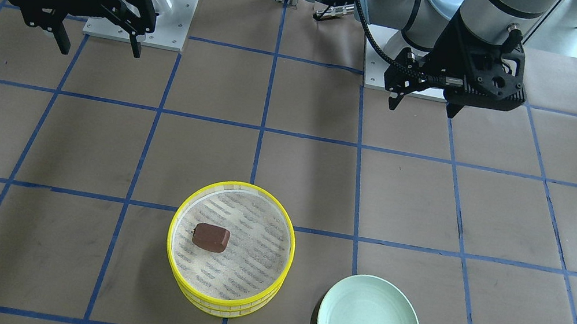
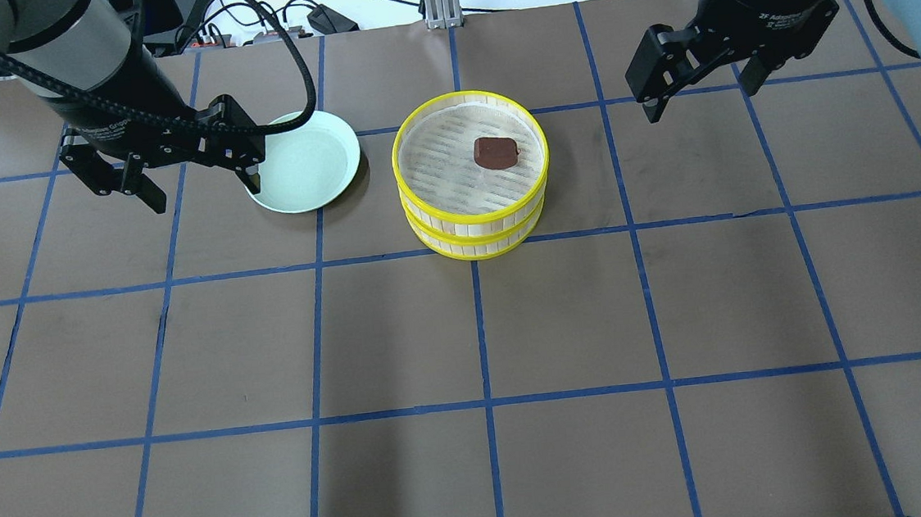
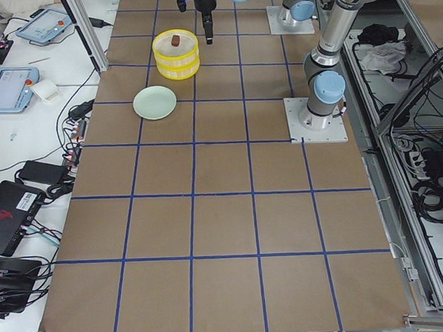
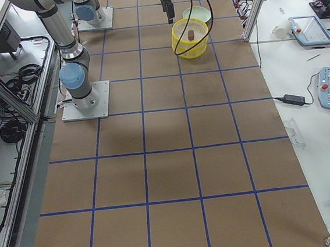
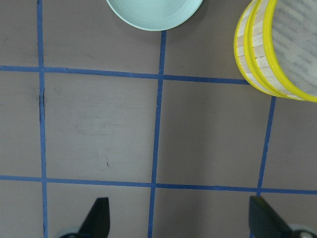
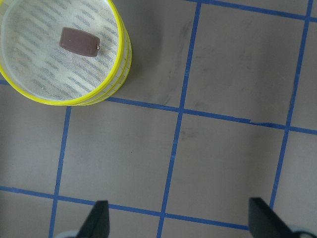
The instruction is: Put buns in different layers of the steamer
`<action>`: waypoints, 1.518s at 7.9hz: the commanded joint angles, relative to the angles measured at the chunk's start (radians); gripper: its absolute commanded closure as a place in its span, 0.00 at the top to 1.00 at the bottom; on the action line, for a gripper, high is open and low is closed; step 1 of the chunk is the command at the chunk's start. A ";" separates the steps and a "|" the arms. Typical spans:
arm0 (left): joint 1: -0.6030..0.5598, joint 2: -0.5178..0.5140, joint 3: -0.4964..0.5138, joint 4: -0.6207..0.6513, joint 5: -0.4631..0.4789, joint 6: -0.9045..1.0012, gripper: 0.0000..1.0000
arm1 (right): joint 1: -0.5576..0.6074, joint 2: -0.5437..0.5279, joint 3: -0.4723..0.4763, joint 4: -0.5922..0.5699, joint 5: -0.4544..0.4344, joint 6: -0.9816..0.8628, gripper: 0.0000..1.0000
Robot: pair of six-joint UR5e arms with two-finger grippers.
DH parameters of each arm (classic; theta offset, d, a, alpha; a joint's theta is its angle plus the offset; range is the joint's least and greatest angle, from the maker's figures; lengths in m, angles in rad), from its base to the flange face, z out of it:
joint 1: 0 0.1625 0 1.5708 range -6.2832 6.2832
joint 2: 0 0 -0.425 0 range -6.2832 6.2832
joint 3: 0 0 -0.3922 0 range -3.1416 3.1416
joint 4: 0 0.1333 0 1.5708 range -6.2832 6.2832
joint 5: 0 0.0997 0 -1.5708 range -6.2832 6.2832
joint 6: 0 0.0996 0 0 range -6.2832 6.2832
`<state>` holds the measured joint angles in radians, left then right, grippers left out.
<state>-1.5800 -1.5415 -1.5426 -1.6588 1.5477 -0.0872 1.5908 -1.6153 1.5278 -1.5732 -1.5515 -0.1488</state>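
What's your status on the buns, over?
Left gripper, right gripper: jaws open, empty. Brown bun in top tray, stacked on lower tray; white bun not in view. Plate bare, nothing blocking.

In upper of two stacked steamer layers (image 2: pixel 470 226): bun (image 2: pixel 496 152). At stack's 9 o'clock overhead, apart, on surface (image 2: pixel 483 331): plate (image 2: pixel 316 197).

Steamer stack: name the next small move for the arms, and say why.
Probably just park both arms clear. The brown bun lies in the top tray, stacked on the lower tray; the green plate is empty; the left gripper and right gripper hang open, holding nothing. The lower tray's floor is hidden, so its contents cannot be checked.
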 commanded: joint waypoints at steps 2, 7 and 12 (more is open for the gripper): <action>-0.005 -0.003 -0.001 0.008 0.000 -0.005 1.00 | 0.004 0.000 0.002 -0.001 0.008 0.011 1.00; -0.014 -0.005 -0.011 0.011 0.002 -0.003 1.00 | 0.003 0.000 0.002 -0.004 0.005 0.012 1.00; -0.018 0.001 -0.016 0.008 -0.003 -0.006 1.00 | 0.001 0.000 0.002 -0.018 0.008 0.002 1.00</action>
<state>-1.5964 -1.5413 -1.5581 -1.6481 1.5463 -0.0918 1.5933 -1.6140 1.5294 -1.5851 -1.5418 -0.1398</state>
